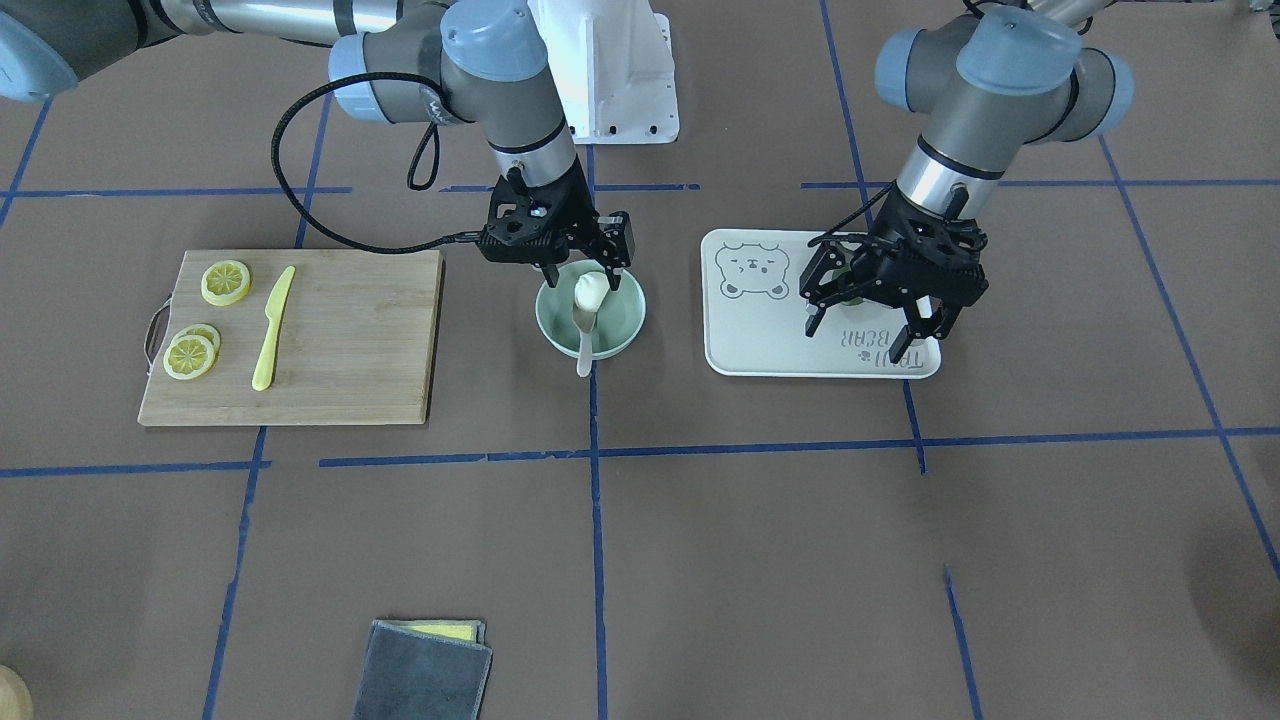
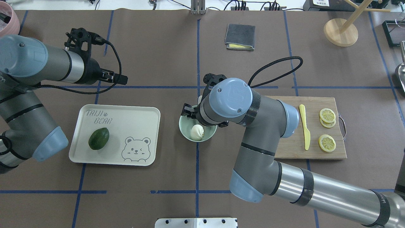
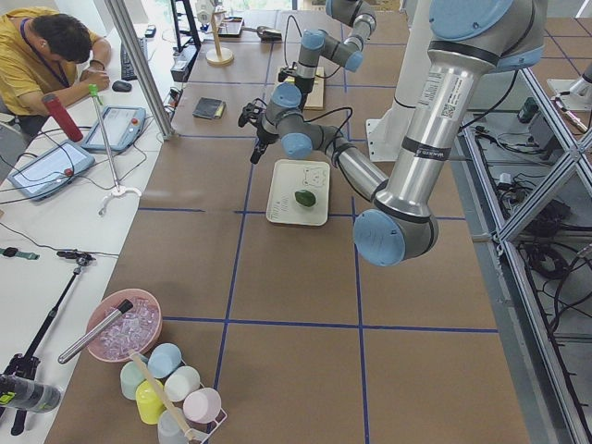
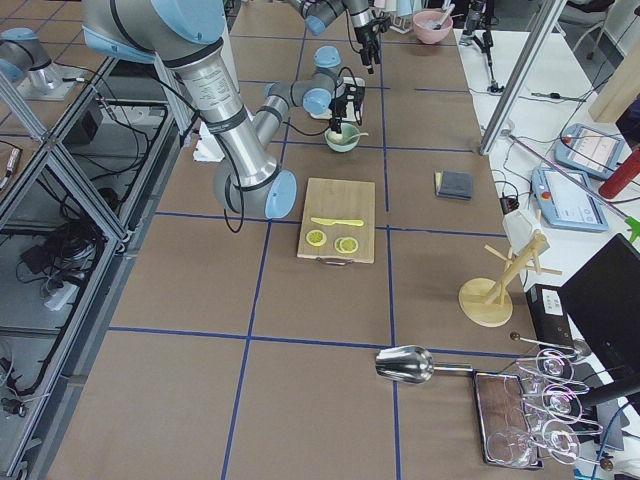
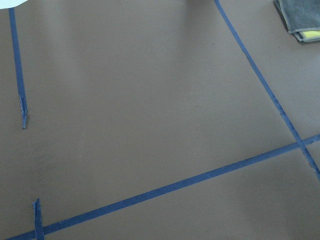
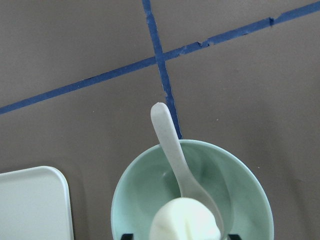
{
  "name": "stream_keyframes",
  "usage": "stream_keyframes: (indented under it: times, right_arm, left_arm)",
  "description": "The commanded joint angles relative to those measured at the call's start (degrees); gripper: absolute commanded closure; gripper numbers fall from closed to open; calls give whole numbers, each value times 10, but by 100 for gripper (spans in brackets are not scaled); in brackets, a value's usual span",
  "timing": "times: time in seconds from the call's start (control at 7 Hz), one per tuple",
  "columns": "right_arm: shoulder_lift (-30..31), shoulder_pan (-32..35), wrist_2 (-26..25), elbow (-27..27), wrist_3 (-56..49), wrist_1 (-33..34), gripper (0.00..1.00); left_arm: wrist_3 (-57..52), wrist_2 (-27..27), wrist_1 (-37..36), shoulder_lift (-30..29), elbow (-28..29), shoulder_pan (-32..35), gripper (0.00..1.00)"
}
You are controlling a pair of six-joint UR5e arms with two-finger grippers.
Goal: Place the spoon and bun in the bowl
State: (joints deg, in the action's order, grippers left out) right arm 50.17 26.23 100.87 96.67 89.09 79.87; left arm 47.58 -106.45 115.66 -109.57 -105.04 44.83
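The mint-green bowl [image 1: 625, 330] stands mid-table, also in the overhead view [image 2: 183, 126] and the right wrist view [image 6: 240, 190]. The white bun [image 1: 591, 291] [image 2: 197, 131] [image 6: 185, 220] sits inside it, on the scoop of the off-white spoon [image 1: 585, 345] [image 6: 170, 145]. The spoon's handle sticks out over the rim. My right gripper [image 1: 585, 278] hangs just over the bowl, jaws apart on either side of the bun, wider than it. My left gripper [image 1: 858, 338] is open and empty just off the white tray's edge.
An avocado [image 2: 98, 138] lies on the bear-print tray [image 2: 139, 110]. A wooden cutting board [image 1: 350, 330] with lemon slices [image 1: 226, 282] and a yellow knife [image 1: 272, 325] lies beside the bowl. A folded grey cloth [image 1: 425, 670] lies at the far table edge.
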Motion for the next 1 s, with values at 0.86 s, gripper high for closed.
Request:
stream_keyframes:
  times: [0.86]
  right_arm:
    - [399,430,329,150,-530,1,0]
  left_arm:
    - [-545,-280,-9,181,78,354,2]
